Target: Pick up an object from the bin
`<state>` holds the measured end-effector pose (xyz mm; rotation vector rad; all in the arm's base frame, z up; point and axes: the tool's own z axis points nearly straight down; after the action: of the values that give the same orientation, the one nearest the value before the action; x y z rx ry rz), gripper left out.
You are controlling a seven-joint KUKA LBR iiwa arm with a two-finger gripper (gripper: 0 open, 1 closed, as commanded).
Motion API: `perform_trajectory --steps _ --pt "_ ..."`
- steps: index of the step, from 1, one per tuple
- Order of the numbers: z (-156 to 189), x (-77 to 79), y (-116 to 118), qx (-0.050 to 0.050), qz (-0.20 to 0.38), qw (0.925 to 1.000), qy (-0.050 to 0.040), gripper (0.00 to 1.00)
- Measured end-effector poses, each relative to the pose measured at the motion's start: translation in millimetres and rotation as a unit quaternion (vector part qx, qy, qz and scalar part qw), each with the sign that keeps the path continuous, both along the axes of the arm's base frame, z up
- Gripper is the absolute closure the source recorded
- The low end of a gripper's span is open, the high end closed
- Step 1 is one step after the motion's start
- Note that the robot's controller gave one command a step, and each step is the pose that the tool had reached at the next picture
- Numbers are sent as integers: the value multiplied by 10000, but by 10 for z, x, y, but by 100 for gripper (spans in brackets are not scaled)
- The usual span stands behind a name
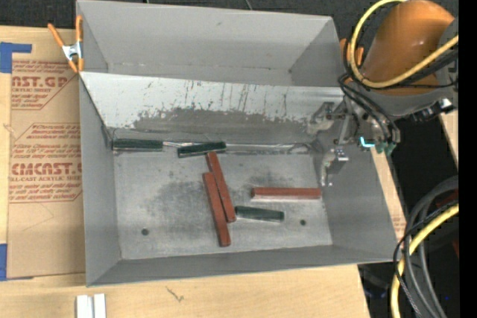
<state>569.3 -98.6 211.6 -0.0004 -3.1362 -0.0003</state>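
My gripper (330, 166) hangs at the right side of the bin, close to the right wall and above the floor. Just below and left of it a red-brown flat stick (287, 194) lies crosswise on the bin floor, apart from the gripper. A short dark green stick (258, 214) lies a little further left and nearer the front. Nothing shows in the gripper.
Two long red-brown sticks (218, 197) lie side by side near the middle, running front to back. Two dark green sticks (138, 145) (201, 150) lie along the foot of the back wall. The arm with its orange cover and cables stands over the right rim.
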Motion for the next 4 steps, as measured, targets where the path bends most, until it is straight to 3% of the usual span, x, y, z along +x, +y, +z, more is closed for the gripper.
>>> perform_trajectory --steps 1,2,3,4 --pt "41 17 4 -5 5 10000 -38 0" --pt "-680 61 -75 -8 316 9995 -62 0" --pt "-1145 64 -98 3 458 9989 -14 0" --pt "-820 156 -38 3 250 9997 -45 0"
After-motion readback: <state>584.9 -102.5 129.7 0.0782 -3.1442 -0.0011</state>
